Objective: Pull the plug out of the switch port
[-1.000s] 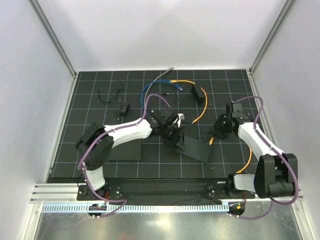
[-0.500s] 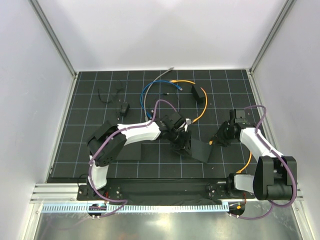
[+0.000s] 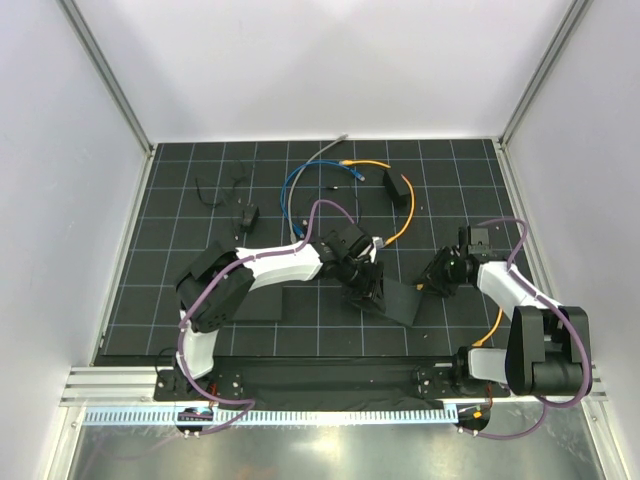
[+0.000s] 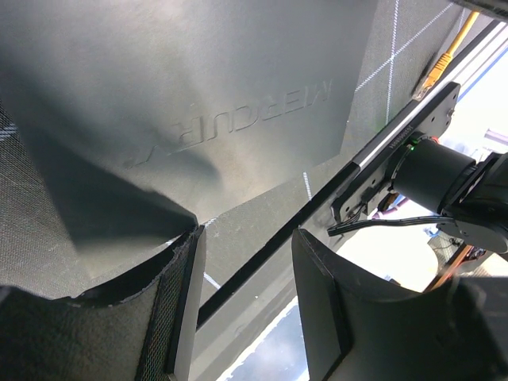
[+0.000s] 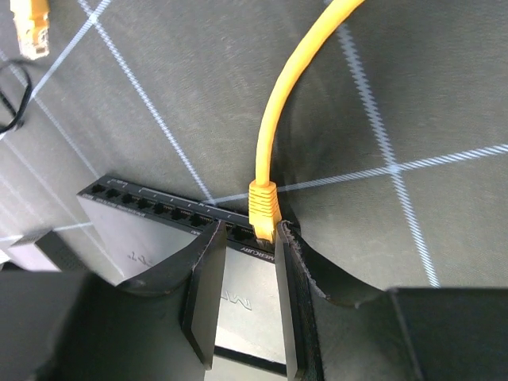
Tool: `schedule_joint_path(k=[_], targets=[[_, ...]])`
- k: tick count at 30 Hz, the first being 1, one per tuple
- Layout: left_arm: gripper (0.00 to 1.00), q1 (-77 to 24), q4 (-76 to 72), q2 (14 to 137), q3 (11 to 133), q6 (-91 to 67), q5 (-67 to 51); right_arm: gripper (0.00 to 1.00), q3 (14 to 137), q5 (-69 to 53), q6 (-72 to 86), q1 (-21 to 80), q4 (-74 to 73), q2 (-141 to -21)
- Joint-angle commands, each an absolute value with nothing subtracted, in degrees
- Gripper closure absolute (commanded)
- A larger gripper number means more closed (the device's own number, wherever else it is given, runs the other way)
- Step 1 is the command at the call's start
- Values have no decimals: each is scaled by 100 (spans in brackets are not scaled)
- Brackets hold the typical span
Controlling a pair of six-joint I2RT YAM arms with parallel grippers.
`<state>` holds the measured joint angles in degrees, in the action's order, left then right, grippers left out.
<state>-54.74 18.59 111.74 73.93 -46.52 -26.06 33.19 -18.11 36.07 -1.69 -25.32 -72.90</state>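
Top view: left gripper [image 3: 368, 285] sits over one end of the switch [image 3: 402, 300], a flat matte-black slab lying skewed on the gridded mat [image 3: 200, 200]; right gripper [image 3: 438, 275] is at the switch's edge on the right arm's side; plug too small to pick out from up here.

Left wrist: fingers spread, nothing between them, low over the switch lid; smooth satin plastic with embossed lettering; can't tell if a pad actually bears on it. I'd want it pressing down so the box doesn't slide with the pull.

Right wrist: plug [image 5: 263, 208], orange moulded boot, is seated in the end socket of the port row [image 5: 151, 205]; thin glossy orange cable [image 5: 278, 103] arcs away from it. Jaws are part-way apart and straddle the plug's tip; one finger just beside it, daylight on the other side; not clamped. My take: reach further in so the pads take the stiff boot, not the cable; pull straight along the port axis, no twist. Second, loose orange plug [image 5: 32, 28] lies well apart; ignore.
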Motion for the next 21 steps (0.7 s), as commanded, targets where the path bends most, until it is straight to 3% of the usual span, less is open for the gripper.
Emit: schedule_joint_path(k=[1,15,21], targets=[[48,-5441,1705,11215,7383,-4632,-2417,61,3156,-2478,3603,-141,-2242,-7304],[48,-5440,1828,11303,7471,-4588,-2373,61,3005,-3831,3552,-105,-1538,-7488],[48,-5441,1881,11320,7532,-4570,-2373,60,3418,-3807,3252,-105,-1880,-7656]])
